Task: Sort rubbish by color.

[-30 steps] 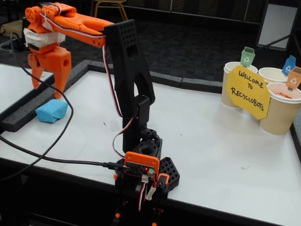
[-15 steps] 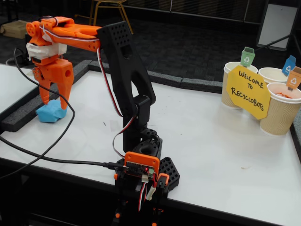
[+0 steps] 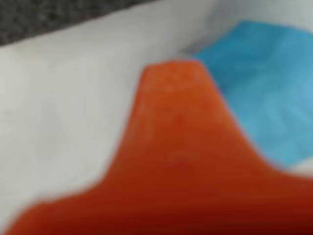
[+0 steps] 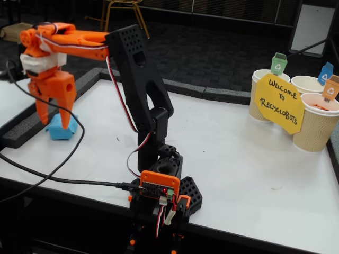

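— So, where did you stand at that moment?

— Nearest the camera in the fixed view sat my base (image 4: 159, 193) with its small board and red light, clamped at the table's front edge. A black cable (image 4: 58, 177) ran off it to the left across the white table (image 4: 238, 159). From the base my black arm (image 4: 140, 79) rose and leaned left, and my orange forearm reached out over the table's left side.

— And your fingers?

— My gripper (image 4: 53, 123) hung pointing down, right over the blue paper wad (image 4: 59, 132). My two fingers (image 4: 65, 108) stood a moderate way apart, one to either side of the wad's top. I could not tell whether they touched it. In the wrist view, everything was blurred: one orange finger (image 3: 181, 161) filled the middle, and the blue wad (image 3: 259, 98) lay just beside it on the right, on the white table.

— Where was the wad on the table?

— Near the left edge, close to the dark foam border (image 4: 32, 124) there, well apart from the cups.

— The cups?

— Further back on the right stood three paper cups (image 4: 318, 127) together, each with a small coloured tag: green (image 4: 278, 63), blue (image 4: 325, 73), orange (image 4: 331, 87). A yellow sign (image 4: 279, 103) leaned in front of them. Beyond the table, the floor was dark.
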Tool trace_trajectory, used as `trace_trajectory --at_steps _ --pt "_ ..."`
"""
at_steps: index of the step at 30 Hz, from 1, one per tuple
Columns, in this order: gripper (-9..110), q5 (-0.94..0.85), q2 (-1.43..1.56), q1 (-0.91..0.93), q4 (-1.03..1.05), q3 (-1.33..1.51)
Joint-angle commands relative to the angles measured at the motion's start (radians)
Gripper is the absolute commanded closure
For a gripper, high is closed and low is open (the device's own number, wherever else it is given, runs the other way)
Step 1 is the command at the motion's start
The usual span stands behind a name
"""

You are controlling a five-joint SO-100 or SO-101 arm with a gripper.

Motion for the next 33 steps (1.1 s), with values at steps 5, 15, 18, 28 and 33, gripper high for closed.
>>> trace_trajectory --at_steps 5,15,18,28,33 --pt "86 -0.017 0.011 -0.041 -0.015 -0.095" --pt "85 -0.091 0.021 -0.025 0.066 -0.152" --pt "86 -0.117 0.031 -0.012 0.066 -0.121" --pt "86 -0.198 0.152 0.015 0.066 -0.114" --pt "87 -0.290 0.270 0.040 0.066 -0.075"
